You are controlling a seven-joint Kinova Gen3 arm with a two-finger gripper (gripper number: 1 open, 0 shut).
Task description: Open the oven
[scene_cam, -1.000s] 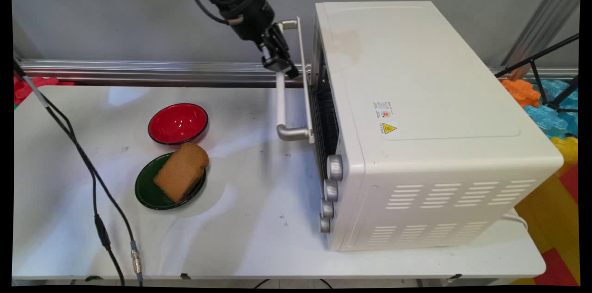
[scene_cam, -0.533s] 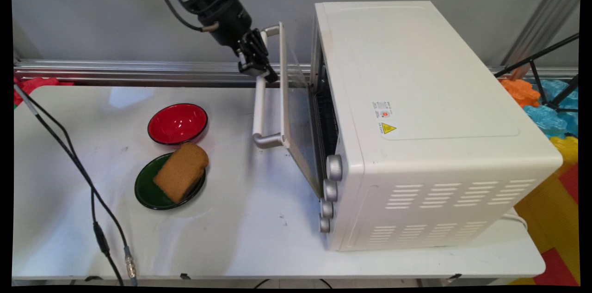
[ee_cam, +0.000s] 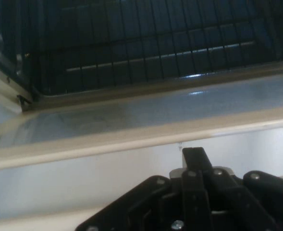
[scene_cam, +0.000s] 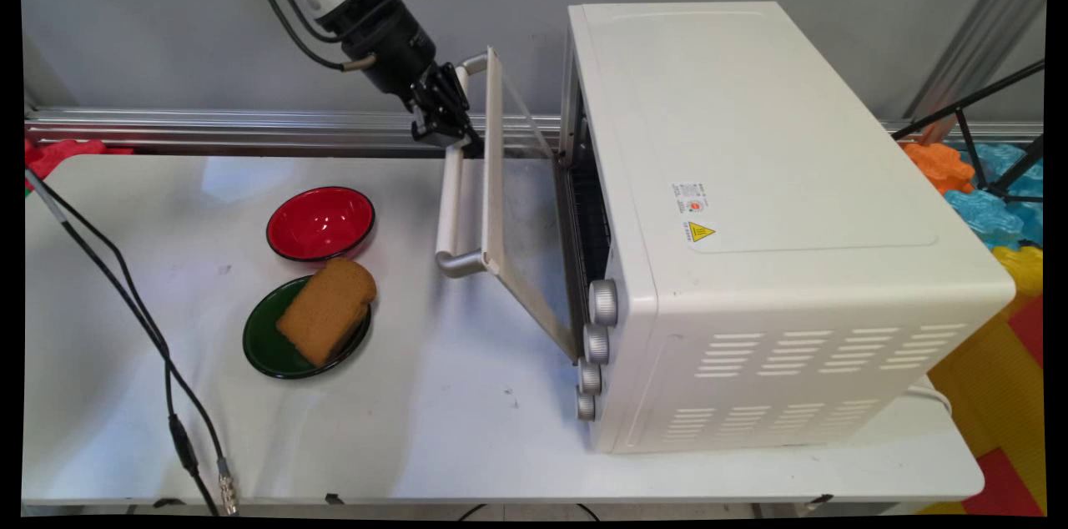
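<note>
A white toaster oven [scene_cam: 751, 204] stands on the right of the table, its glass door [scene_cam: 521, 229] hinged at the bottom and swung partly open toward the left. My black gripper [scene_cam: 450, 135] is shut on the far end of the door's white bar handle [scene_cam: 449, 204]. In the hand view the gripper [ee_cam: 194, 159] sits against the handle, with the door's frame [ee_cam: 131, 139] just beyond and the oven's wire rack [ee_cam: 141, 43] behind the glass. Left of the door lie a red bowl [scene_cam: 320, 223] and a green plate [scene_cam: 271, 345] bearing a slice of brown bread [scene_cam: 327, 309].
Black cables [scene_cam: 142, 320] hang down across the table's left side to its front edge. Four knobs [scene_cam: 594, 345] line the oven's near front corner. A metal rail [scene_cam: 250, 128] runs along the wall behind the table. Coloured foam mats [scene_cam: 993, 204] lie off the right.
The gripper has moved left and slightly down with the handle, swinging the oven door from nearly shut to well open. Bowl, plate and bread have stayed put.
</note>
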